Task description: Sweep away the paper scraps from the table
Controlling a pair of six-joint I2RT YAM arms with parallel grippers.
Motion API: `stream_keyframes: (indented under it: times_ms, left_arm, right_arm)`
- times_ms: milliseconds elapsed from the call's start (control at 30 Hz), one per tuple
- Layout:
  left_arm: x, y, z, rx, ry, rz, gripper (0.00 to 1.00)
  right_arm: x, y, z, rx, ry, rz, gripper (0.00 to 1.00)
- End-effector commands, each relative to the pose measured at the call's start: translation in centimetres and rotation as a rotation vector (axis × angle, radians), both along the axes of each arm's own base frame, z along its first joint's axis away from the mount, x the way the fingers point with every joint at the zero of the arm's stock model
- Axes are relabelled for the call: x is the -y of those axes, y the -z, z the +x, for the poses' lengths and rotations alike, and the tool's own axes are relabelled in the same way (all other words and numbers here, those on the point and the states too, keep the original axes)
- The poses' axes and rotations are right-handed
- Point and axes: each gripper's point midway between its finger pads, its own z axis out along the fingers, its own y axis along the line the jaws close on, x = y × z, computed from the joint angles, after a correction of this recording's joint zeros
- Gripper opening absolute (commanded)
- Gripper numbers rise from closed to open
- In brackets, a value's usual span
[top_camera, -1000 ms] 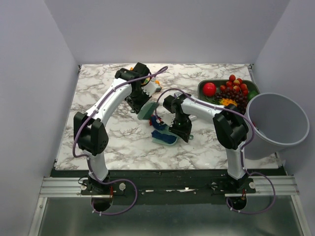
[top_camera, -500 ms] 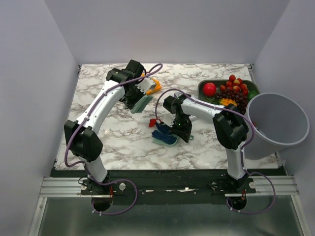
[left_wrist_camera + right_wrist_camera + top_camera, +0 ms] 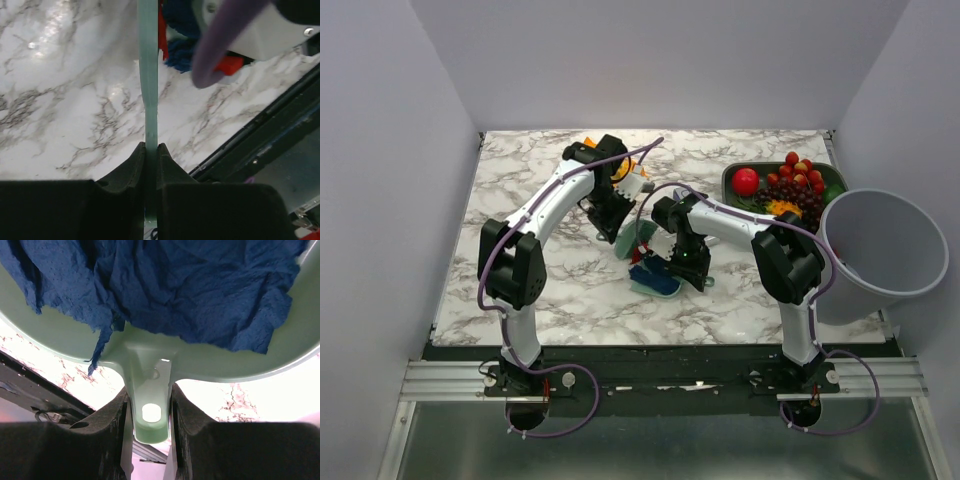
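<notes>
My left gripper (image 3: 616,221) (image 3: 151,146) is shut on a thin pale green brush (image 3: 630,239), which shows edge-on in the left wrist view (image 3: 148,75). The brush's low end is at the mouth of the pale green dustpan (image 3: 656,283). My right gripper (image 3: 687,262) (image 3: 150,390) is shut on the dustpan's handle (image 3: 149,390). Dark blue paper scraps (image 3: 190,285) (image 3: 650,273) fill the pan. A red scrap (image 3: 641,249) (image 3: 161,30) and blue scraps (image 3: 179,50) lie beside the brush on the marble table (image 3: 520,200).
A green plate (image 3: 832,176) at the back right holds a round red fruit (image 3: 745,181) and grapes (image 3: 800,195). A grey bin (image 3: 885,245) stands off the right edge. An orange snack bag (image 3: 620,162) lies behind the left arm. The black front edge (image 3: 260,145) is near.
My left arm drew the brush back and to the left, away from the pan, then swept it in again to the pan's mouth. The right gripper and dustpan have hardly moved.
</notes>
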Motion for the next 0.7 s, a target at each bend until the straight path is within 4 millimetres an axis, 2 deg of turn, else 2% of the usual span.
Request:
stream_keyframes:
  times_ms: [0,133,267,333,433,500,533,567,600,667]
  left_arm:
    - [3.1,-2.1,-4.3,-0.151,0.039,-0.181,0.00]
    - [3.1,-1.5,-5.0,-0.187,0.033,-0.181,0.00]
    - [3.2,-2.4,-3.8,-0.115,0.021,-0.180,0.00]
    - [2.4,-2.5,-2.7,-0.060,0.003,-0.136,0.00]
    - [2.4,-3.4,-1.6,-0.004,-0.018,-0.152,0.00]
    - [2.5,-3.6,-1.4,0.000,-0.009,-0.162,0.00]
    - [2.8,-3.9,-1.4,-0.007,-0.002,-0.187,0.00]
    - [3.0,-4.3,-1.3,-0.005,0.005,-0.202,0.00]
    - [3.2,-4.5,-1.3,-0.008,0.012,-0.216,0.00]
    - [3.8,-5.8,-1.4,-0.007,0.036,-0.264,0.00]
  right_arm:
    - [0.6,0.7,0.0,-0.009,-0.006,-0.026,0.01]
    - [0.0,0.9,0.7,0.000,-0.007,-0.021,0.01]
    - [-0.6,0.7,1.3,0.017,-0.008,-0.005,0.01]
    - [-1.1,0.2,1.5,0.030,-0.018,0.024,0.01]
    - [-1.7,0.0,1.3,0.043,-0.023,0.082,0.01]
    - [-2.8,-1.0,1.8,0.097,-0.024,0.172,0.01]
    - [-2.4,-0.5,1.2,0.096,-0.022,0.178,0.01]
    - [-3.2,-0.6,2.0,0.148,-0.020,0.226,0.01]
    - [-3.4,-1.3,2.2,0.185,-0.014,0.253,0.01]
    - [-3.5,-1.4,2.6,0.216,0.014,0.265,0.01]
